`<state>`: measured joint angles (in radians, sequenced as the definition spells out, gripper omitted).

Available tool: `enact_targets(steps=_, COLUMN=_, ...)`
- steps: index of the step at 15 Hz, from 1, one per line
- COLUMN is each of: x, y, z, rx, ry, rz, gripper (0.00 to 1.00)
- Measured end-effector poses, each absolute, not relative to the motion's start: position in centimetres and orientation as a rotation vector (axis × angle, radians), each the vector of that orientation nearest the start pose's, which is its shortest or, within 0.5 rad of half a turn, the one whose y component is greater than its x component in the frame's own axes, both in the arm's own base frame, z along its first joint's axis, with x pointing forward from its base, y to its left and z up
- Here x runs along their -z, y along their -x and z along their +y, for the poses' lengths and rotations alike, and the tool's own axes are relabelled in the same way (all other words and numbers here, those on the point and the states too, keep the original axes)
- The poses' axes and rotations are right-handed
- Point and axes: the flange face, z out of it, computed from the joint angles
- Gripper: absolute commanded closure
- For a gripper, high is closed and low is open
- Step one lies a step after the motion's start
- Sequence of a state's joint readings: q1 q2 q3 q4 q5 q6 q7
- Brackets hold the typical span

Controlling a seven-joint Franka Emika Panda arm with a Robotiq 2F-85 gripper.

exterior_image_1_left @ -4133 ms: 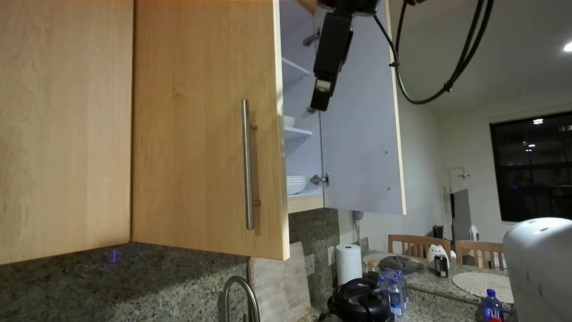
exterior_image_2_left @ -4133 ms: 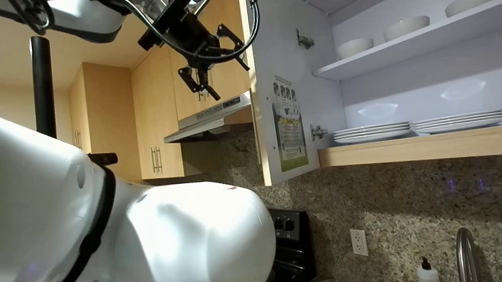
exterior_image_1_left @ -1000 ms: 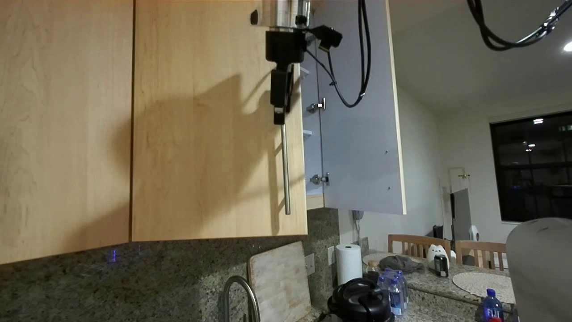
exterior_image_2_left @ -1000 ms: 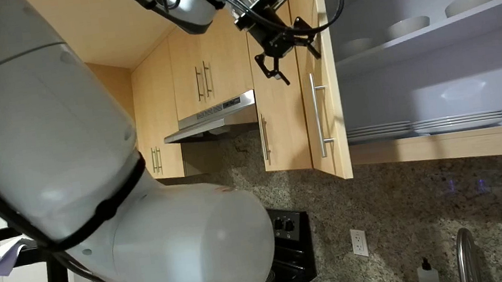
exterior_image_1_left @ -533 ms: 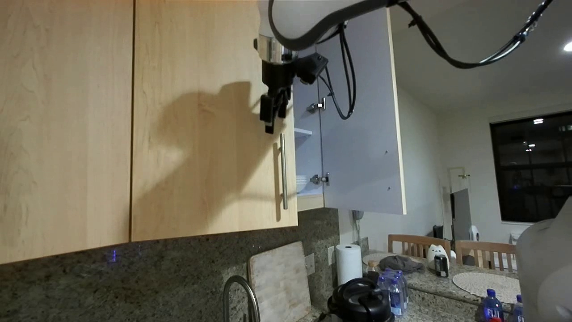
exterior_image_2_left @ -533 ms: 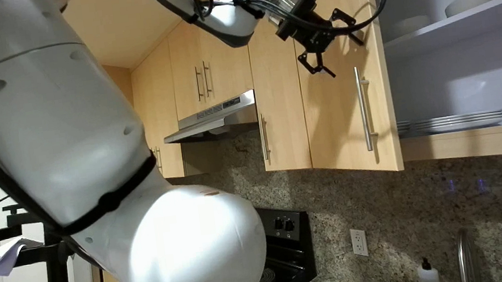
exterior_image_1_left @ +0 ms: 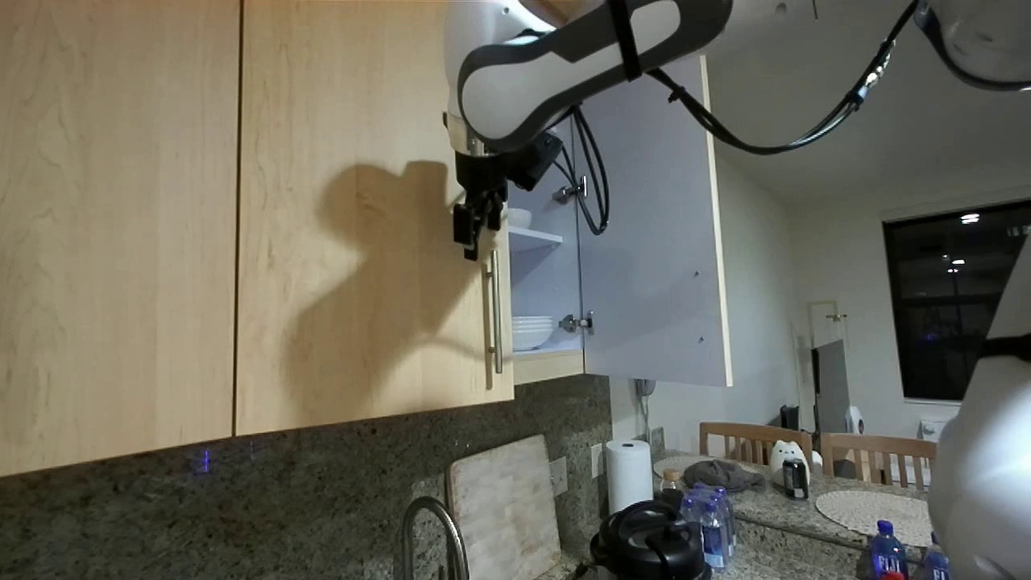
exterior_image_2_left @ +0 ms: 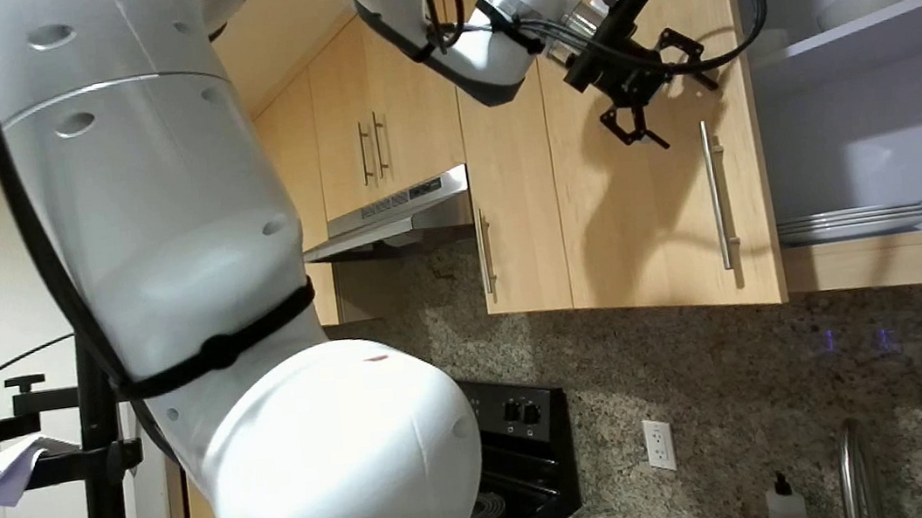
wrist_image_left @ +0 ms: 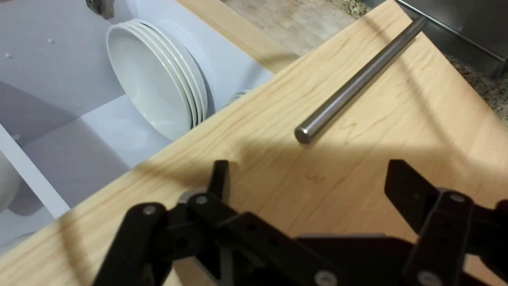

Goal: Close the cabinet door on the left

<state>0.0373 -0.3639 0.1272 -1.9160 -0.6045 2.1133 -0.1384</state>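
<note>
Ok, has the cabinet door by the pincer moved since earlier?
Yes: in an exterior view, the cabinet door swung rightward, toward closed, its free edge now past the wall outlet.

In an exterior view, the name FIJI can be read on a blue-capped bottle (exterior_image_1_left: 888, 553) at lower right.

Stacked bowls (exterior_image_1_left: 532, 331) sit partly behind the cabinet door (exterior_image_1_left: 366, 225).
</note>
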Motion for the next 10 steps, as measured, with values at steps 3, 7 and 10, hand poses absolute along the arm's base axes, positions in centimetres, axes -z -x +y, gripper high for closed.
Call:
enact_targets(steps=3, x=-71.5, y=-47.8, z=7.2, rx=-0.713, ry=-2.335, rz=0.587, gripper=0.0)
enact_targets(steps=7, x=-73.5, y=-46.0, z=8.2, rx=-0.774, ry=-2.276, rz=0.575, gripper=0.0)
enact_targets(steps=10, x=-74.4, y=-43.5, z=8.8, rx=-0.798, ry=-2.271, rz=0.547, gripper=0.0)
